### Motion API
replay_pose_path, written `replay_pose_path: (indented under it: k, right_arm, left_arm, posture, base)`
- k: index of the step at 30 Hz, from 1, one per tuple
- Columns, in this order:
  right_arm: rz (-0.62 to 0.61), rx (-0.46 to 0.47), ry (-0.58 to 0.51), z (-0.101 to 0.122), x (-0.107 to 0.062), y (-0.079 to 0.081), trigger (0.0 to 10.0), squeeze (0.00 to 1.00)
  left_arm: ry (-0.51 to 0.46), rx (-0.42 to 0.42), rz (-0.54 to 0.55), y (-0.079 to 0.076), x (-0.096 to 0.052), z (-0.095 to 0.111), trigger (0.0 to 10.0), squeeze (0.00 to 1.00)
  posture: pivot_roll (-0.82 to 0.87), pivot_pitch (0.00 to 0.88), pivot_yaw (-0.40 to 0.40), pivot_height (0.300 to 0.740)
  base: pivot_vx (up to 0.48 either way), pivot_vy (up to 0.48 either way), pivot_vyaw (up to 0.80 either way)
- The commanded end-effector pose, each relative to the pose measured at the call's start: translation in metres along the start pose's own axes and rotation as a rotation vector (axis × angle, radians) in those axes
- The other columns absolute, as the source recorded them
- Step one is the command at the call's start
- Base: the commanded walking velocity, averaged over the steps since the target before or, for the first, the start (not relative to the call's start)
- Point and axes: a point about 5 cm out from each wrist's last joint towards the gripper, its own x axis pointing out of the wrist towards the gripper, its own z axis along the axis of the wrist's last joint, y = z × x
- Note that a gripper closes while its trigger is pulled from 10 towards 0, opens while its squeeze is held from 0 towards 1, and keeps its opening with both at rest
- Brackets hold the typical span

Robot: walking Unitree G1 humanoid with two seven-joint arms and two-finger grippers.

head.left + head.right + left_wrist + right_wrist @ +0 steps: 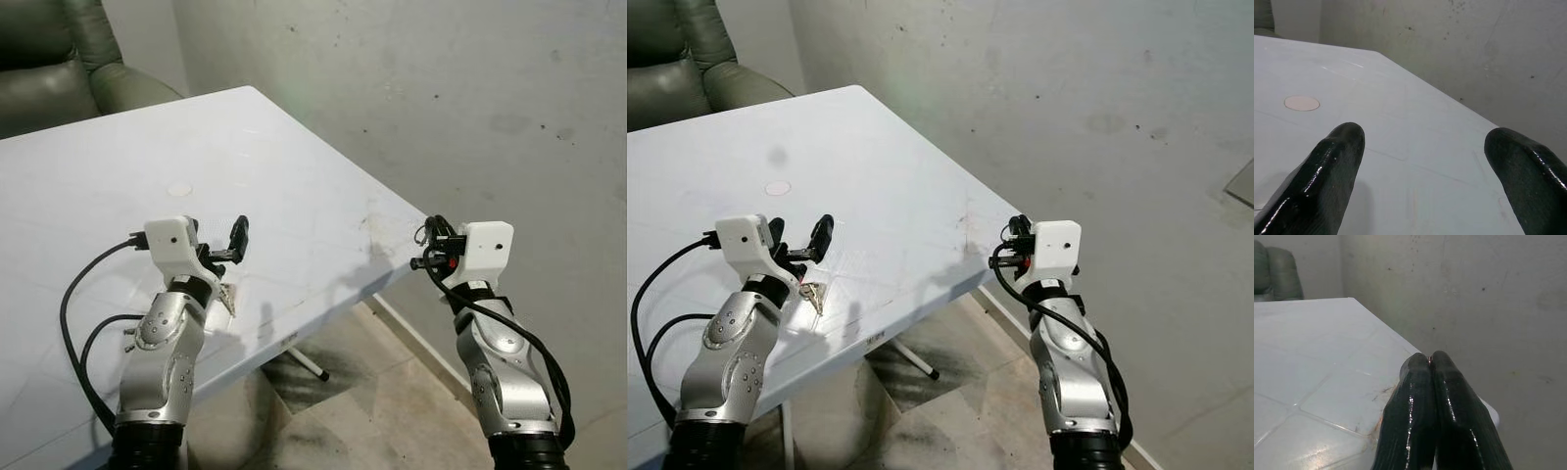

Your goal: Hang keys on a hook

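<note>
Left end effector [227, 247] over the counter [294, 196], fingers [1332, 166] spread wide. Keys [812, 295] flat on the counter, just below that wrist. Right end effector [1431, 363] pinched together, empty, off the counter's right edge. No hook visible. Risk: a nudge skidding the keys on the slick top, out of reach.
</note>
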Motion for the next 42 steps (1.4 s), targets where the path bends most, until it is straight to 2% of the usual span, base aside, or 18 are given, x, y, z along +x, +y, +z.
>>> replay_pose_path:
  k: [1,42]
  right_arm:
    - [-0.03,-0.013,0.001,-0.0001,-0.0015,-0.0076,10.0,0.0]
    - [-0.012,-0.011,0.005,-0.0017,-0.0004,-0.0043,10.0,0.0]
  left_arm:
    - [-0.005,-0.021,-0.028,-0.0086,0.0022,0.0015,10.0,0.0]
    - [0.013,-0.032,-0.001,-0.0078,0.0025,0.0001,10.0,0.0]
  posture:
    - [0.02,0.0,-0.037,0.74]
    - [0.04,0.0,-0.047,0.74]
  base:
    - [0.0,0.0,-0.71]
    - [0.0,0.0,-0.71]
